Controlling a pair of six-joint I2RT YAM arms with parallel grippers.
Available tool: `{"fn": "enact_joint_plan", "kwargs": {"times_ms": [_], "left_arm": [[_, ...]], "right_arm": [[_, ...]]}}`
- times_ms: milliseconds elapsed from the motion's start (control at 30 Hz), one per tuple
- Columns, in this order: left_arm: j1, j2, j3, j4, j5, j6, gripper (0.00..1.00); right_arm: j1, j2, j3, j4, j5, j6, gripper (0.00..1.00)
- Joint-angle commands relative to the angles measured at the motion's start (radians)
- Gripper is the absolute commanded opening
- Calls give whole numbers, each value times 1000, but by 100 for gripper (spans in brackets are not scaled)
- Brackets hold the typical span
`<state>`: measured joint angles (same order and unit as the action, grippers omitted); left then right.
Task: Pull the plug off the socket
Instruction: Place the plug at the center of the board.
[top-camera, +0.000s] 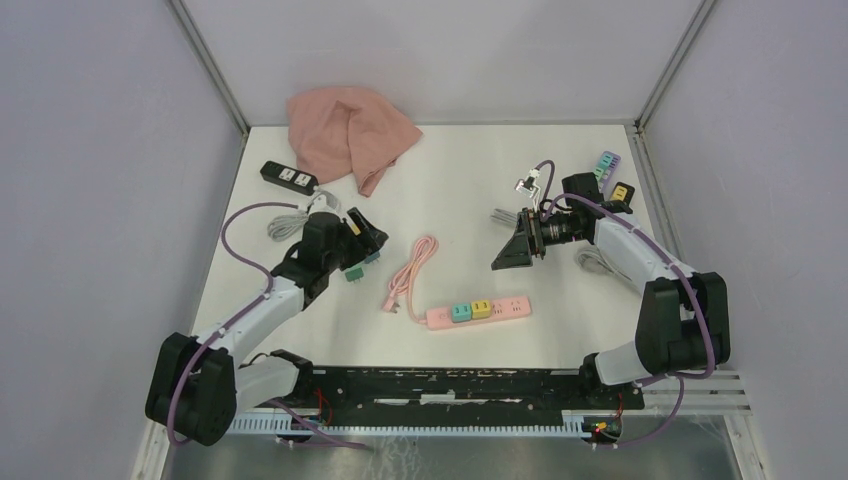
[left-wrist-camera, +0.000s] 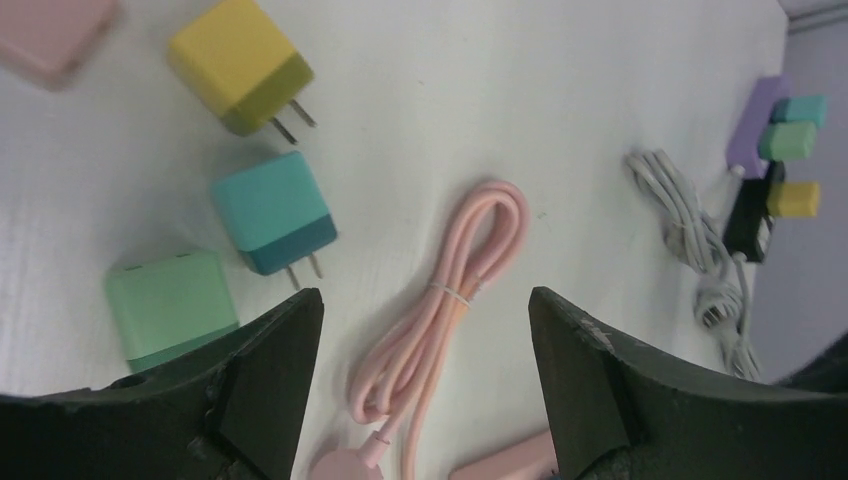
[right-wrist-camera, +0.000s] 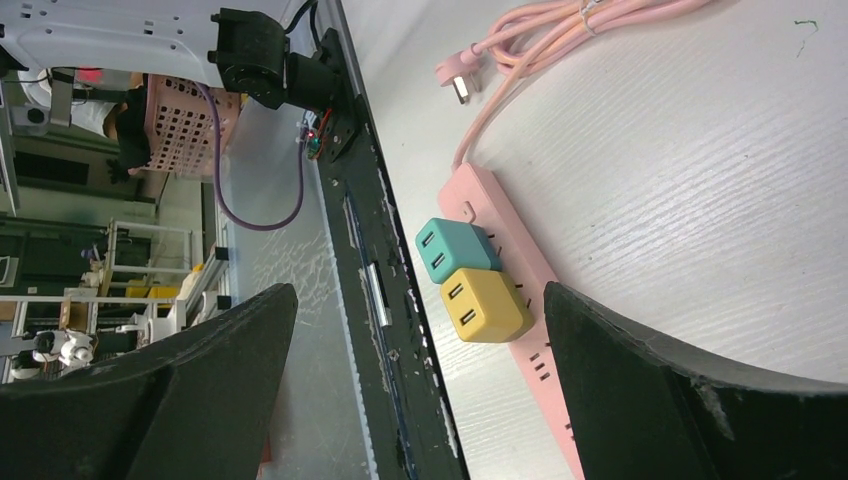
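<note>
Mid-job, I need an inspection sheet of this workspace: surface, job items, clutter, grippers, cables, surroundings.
Surface: white table; no damage seen.
Job's things: pink power strip with seated teal plug and seated yellow plug; loose yellow plug, loose teal plug and loose green plug lying by the left gripper.
Clutter: pink cloth at the back; black power strip back left; purple power strip and second black power strip, both holding plugs, far right.
Grippers: left gripper jaws open, empty; right gripper jaws open, empty.
Cables: pink cable coiled and tied; grey cable coiled at right.
Surroundings: grey enclosure walls; pink basket and white shelving seen beyond.
</note>
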<state>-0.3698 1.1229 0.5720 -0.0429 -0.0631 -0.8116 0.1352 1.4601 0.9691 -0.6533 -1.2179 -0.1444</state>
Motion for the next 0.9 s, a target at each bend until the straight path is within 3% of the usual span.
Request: {"fn": "enact_joint_plan", "kwargs": {"times_ms": [0, 267, 467, 533, 767, 867], "left_arm": [[4, -3, -29, 195, 250, 55, 82], [0, 23, -149, 570, 567, 22, 82], [-33, 22, -237, 859, 669, -13, 83], [-53, 26, -268, 969, 699, -25, 83], [-93, 77, -293, 1179, 771, -68, 84], [-98, 82, -297, 1203, 779, -69, 84]], "right_arm": [[-1, -35, 36, 8, -13, -21, 100], [-2, -38, 40, 10, -71, -33, 100], [0, -53, 51, -91, -136, -221, 100], [0, -48, 79, -217, -179, -381, 100], [22, 109, 337, -1058, -138, -1394, 100], [48, 147, 406, -1104, -130, -1406, 100]]}}
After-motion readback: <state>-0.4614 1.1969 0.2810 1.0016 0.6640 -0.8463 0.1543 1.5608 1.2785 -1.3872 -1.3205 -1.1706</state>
